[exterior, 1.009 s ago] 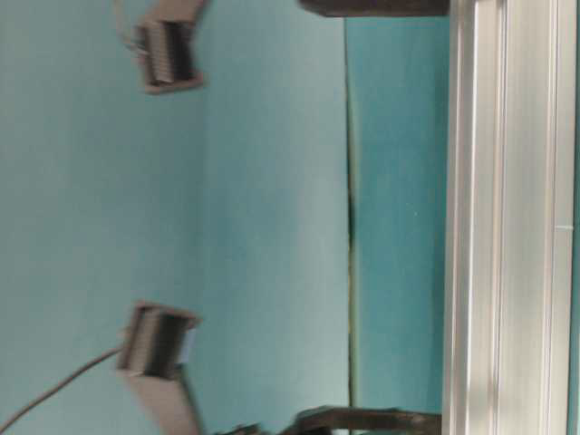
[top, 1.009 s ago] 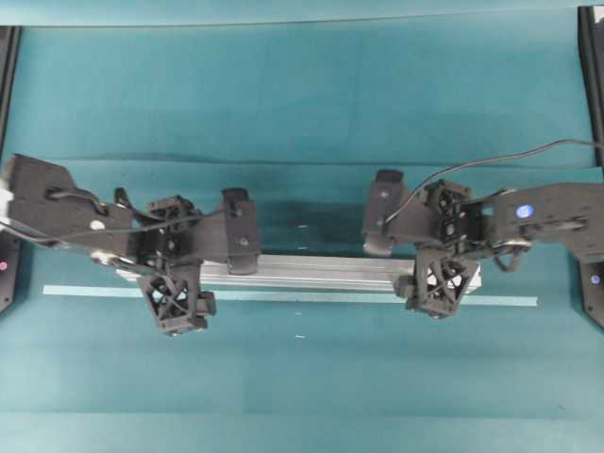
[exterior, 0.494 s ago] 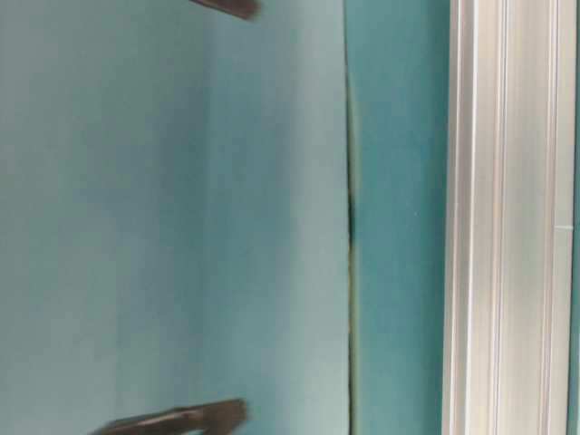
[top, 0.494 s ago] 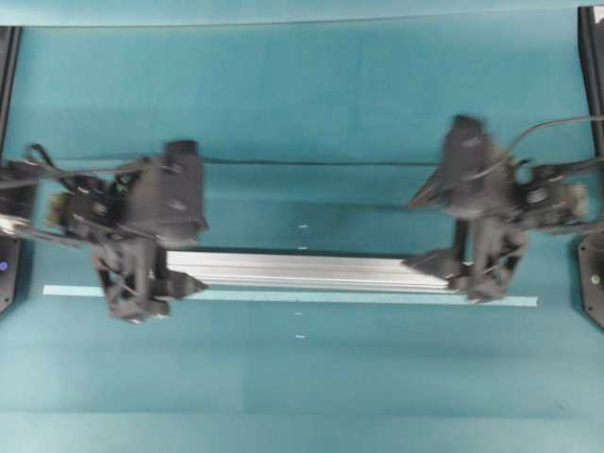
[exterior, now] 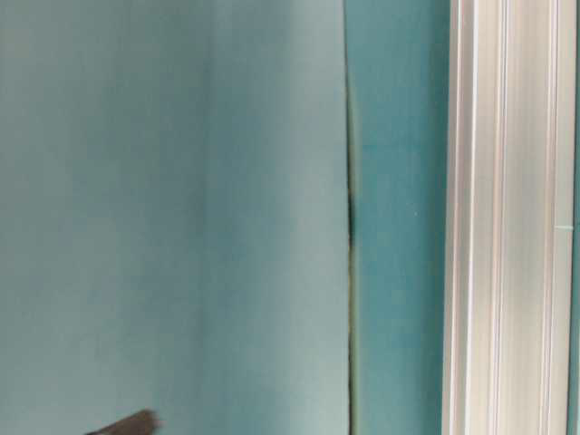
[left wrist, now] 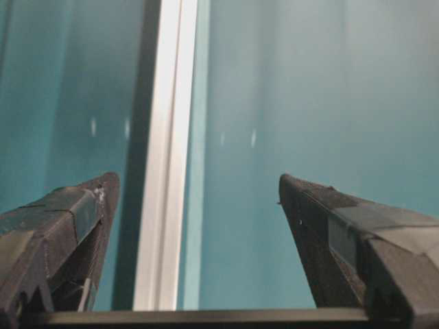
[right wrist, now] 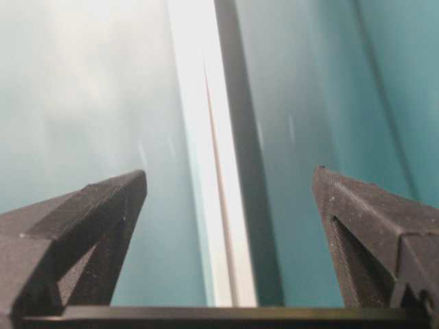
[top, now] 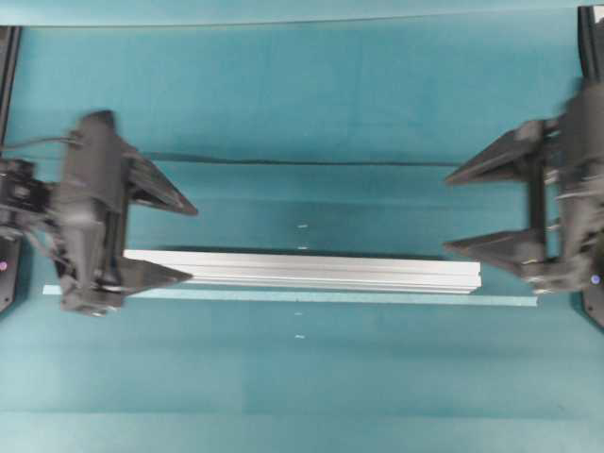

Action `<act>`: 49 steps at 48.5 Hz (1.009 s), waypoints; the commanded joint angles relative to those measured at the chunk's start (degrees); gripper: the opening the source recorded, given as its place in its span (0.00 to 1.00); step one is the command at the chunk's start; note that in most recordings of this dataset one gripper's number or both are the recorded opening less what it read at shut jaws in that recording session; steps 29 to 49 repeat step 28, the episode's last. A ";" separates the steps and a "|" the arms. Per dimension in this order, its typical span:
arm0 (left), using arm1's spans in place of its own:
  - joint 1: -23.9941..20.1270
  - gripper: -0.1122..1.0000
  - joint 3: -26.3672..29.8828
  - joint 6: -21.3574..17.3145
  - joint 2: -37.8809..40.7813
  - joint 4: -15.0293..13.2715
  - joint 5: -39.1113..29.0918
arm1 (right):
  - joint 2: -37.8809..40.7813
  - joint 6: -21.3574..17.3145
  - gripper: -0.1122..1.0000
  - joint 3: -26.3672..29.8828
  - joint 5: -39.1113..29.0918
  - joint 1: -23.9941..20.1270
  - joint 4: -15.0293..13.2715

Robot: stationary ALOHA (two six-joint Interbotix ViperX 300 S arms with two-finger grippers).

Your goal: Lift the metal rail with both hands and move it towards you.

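The metal rail point(top: 302, 271) lies flat on the teal mat, silver and grooved, running left to right. My left gripper point(top: 191, 243) is at its left end, open, fingers pointing right. Its near finger point(top: 156, 276) overlaps the rail's end from above. My right gripper point(top: 449, 212) is open beyond the right end, pointing left, its near finger point(top: 491, 247) just behind the rail. In the left wrist view the rail point(left wrist: 167, 171) runs between the spread fingers of the left gripper point(left wrist: 197, 179), touching neither. The right wrist view shows the rail point(right wrist: 206, 171) likewise inside the right gripper point(right wrist: 230, 173). Neither holds anything.
A thin pale-blue tape strip point(top: 377, 299) runs along the rail's near side. A seam point(top: 302, 162) crosses the mat behind the rail. Black frame posts point(top: 592, 38) stand at the side edges. The table-level view shows the rail point(exterior: 507, 217) and a dark finger tip point(exterior: 131, 423).
Both grippers have risen from near the rail's ends and turned to point inward. The rail has stayed on the mat.
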State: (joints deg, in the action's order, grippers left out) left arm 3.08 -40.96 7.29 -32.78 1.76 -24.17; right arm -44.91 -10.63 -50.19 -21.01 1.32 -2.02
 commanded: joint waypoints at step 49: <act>0.09 0.94 -4.48 0.26 -13.71 0.00 8.61 | -12.04 0.18 1.00 -4.75 4.04 0.97 -2.11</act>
